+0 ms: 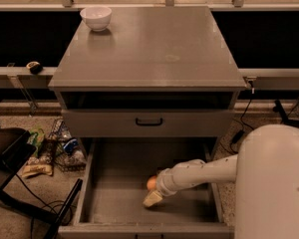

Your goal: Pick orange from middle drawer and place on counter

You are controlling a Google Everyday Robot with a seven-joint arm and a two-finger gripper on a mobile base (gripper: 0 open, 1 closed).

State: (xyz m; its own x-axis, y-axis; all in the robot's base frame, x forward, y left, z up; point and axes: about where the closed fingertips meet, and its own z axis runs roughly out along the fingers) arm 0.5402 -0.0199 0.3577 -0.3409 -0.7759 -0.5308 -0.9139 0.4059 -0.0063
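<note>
While in middle drawer (pixel 114 180), gripper (pixel 152 197) beside orange (pixel 151 183)

This looks like a robot test room in an office. The pincer (pixel 152 197) sits inside the open drawer (pixel 114 205) of a lone grey cabinet (pixel 104 124). Left of it, loose cables (pixel 32 197) cross speckled carpet (pixel 25 223) near a wire basket (pixel 61 139) of snack packets (pixel 36 169). Metal rails (pixel 15 76) run beyond.

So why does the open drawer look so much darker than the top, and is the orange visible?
In the camera view, light comes from above: the counter is evenly lit, with a soft shadow by the white bowl. The middle drawer sits in shade, but the orange shows clearly beside the gripper, low inside that drawer.
</note>
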